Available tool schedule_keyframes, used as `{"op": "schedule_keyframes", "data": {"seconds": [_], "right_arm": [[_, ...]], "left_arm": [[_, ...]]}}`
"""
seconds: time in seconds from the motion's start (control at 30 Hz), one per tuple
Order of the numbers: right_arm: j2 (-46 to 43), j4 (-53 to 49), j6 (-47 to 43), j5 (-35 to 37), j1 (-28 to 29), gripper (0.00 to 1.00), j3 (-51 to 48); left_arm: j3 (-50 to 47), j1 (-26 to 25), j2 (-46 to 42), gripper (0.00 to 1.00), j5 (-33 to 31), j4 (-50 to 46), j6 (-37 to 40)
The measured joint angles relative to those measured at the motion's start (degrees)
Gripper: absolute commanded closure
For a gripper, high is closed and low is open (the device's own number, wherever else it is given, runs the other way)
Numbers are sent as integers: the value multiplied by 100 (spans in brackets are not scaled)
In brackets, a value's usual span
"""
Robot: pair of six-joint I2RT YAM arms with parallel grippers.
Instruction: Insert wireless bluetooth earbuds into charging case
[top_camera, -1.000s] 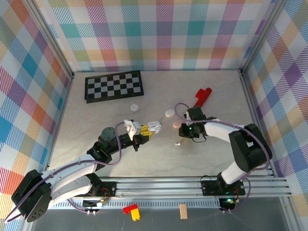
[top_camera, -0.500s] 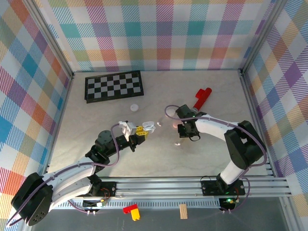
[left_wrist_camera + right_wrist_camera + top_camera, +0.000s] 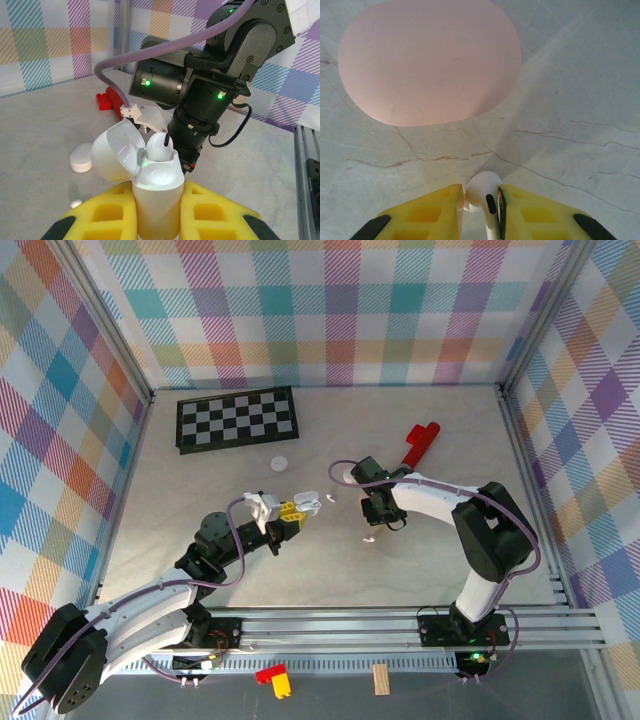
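Note:
My left gripper (image 3: 156,212) is shut on a white charging case (image 3: 155,195) held upright, its lid (image 3: 112,152) hinged open to the left. One white earbud (image 3: 159,149) sits in the case's far socket. In the top view this case (image 3: 312,501) is at the table's middle, in front of the left gripper (image 3: 298,510). My right gripper (image 3: 481,205) holds another earbud (image 3: 482,192) between its yellow pads, stem toward the wrist, just above the table beside a pink pebble-shaped case (image 3: 430,60). The right gripper's black body (image 3: 192,125) hangs close behind the open case.
A loose white earbud (image 3: 368,537) lies on the table near the right arm. A white disc (image 3: 279,463) and another pale disc (image 3: 80,159) lie further back. A red block (image 3: 420,443) sits far right, a chessboard (image 3: 237,418) far left.
The right arm has swung left and slightly away, coming over the pink case and closer to the held charging case. The left gripper has drifted slightly left with the case.

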Motion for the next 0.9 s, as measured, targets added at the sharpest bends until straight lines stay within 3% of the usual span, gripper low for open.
{"op": "schedule_keyframes", "data": {"seconds": [0.3,0.5,0.63,0.9], "right_arm": [[-15,48,138,-595,44,68,24],[-63,92,179,-748,44,81,24],[-63,87,221,-787,44,85,24],[-66,85,114,-758,168,79,26]], "left_arm": [[-22,33,2,90,-2,-13,0],[-22,35,17,90,0,-11,0],[-22,37,15,90,0,-15,0],[-22,37,15,90,-2,-15,0]]}}
